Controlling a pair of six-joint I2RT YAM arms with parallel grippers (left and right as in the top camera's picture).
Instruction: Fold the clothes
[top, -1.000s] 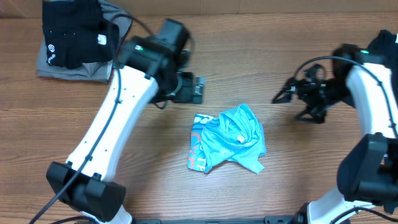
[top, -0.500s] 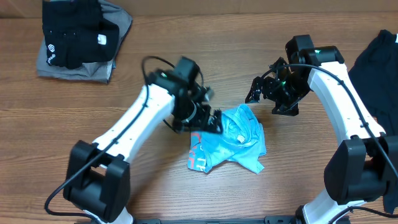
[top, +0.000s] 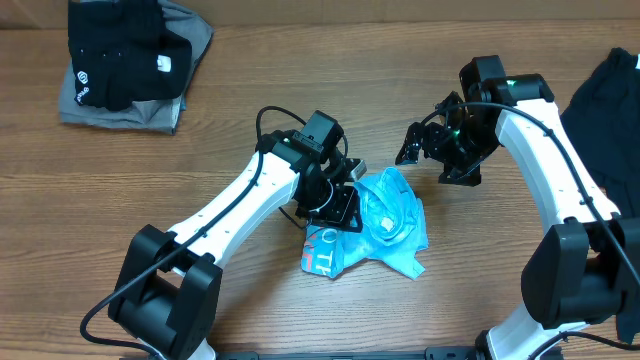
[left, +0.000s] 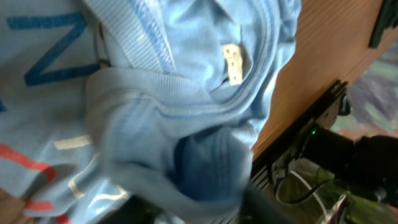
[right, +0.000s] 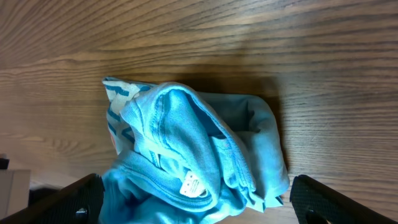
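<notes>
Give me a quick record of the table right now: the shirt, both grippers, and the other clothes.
T-shirt: light blue, crumpled in the middle of the table
left gripper: on the T-shirt's left edge; grip unclear
right gripper: open, above bare wood beyond the T-shirt's right side, apart from it
pile: black on grey, far left corner
dark garment: right edge, partly out of view
folding: not yet begun

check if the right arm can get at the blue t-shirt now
Probably yes: the right gripper hovers open beside the T-shirt, with nothing between them; the left gripper sits at the shirt's opposite side.
</notes>
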